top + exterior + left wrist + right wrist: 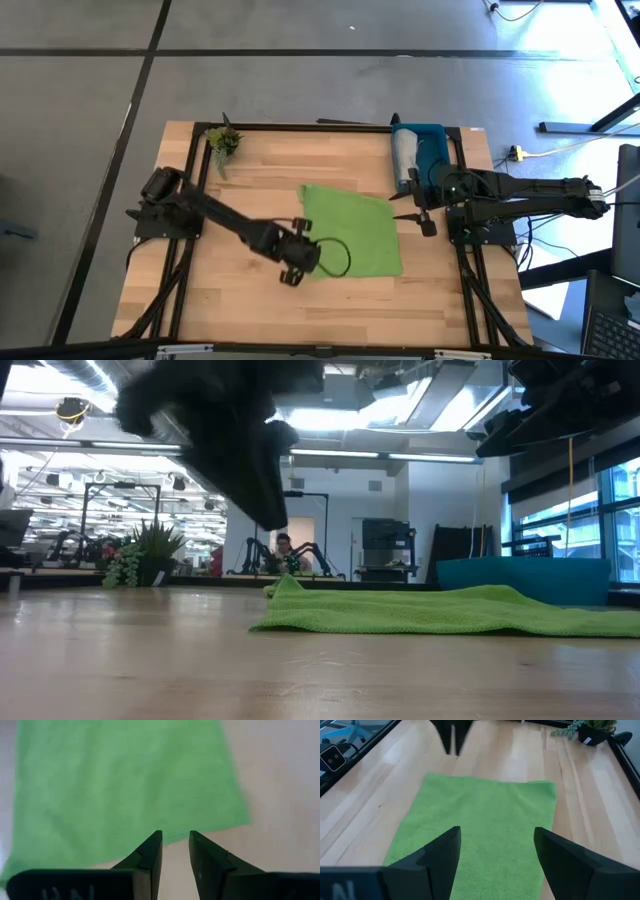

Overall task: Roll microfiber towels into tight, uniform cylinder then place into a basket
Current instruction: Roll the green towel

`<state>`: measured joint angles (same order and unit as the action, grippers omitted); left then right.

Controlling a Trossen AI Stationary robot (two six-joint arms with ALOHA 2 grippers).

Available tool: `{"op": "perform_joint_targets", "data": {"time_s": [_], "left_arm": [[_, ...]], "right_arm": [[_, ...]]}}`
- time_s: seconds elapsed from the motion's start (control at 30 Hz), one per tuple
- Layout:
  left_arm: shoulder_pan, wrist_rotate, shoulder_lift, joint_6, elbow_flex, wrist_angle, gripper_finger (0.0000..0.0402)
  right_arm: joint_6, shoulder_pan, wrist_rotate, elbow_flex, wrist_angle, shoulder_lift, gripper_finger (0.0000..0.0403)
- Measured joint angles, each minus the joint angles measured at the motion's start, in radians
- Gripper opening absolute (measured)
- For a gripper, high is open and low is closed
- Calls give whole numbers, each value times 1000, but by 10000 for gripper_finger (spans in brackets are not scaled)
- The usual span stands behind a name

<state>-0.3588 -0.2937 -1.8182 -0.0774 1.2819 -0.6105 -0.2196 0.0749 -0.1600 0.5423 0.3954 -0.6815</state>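
Note:
The bright green towel (350,235) lies spread flat in the middle of the table, also seen in the low view (450,610). My left gripper (303,255) hovers over the bare wood just off the towel's left edge, near its near-left corner (240,817). Its fingers (152,852) stand narrowly open with nothing between them. My right gripper (497,852) hangs wide open above the towel's right edge (425,218), touching nothing. The blue basket (435,140) stands at the far right with a rolled grey towel (405,155) lying inside it.
A small green plant sprig (222,140) stands at the table's far left corner. Bare wood lies left of and in front of the green towel. A black frame rail (300,125) runs along the table's far edge. A person shows far off in the room (285,550).

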Motion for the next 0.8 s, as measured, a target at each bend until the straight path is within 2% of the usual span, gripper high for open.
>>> {"op": "perform_joint_targets", "data": {"time_s": [0.17,0.33,0.47,0.8], "left_arm": [[-58,-1,-9,-23,0,100,85],[-78,-12,-21,-80,0,118,85],[-80,-15,-22,-106,-2,119,85],[-73,-18,-62,-109,-5,145,85]], "right_arm": [[-16,-45,0,0,77,-5,252],[65,-153,12,0,149,-22,252],[126,-253,68,0,147,-50,252],[342,-447,173,0,131,-266,252]]}}
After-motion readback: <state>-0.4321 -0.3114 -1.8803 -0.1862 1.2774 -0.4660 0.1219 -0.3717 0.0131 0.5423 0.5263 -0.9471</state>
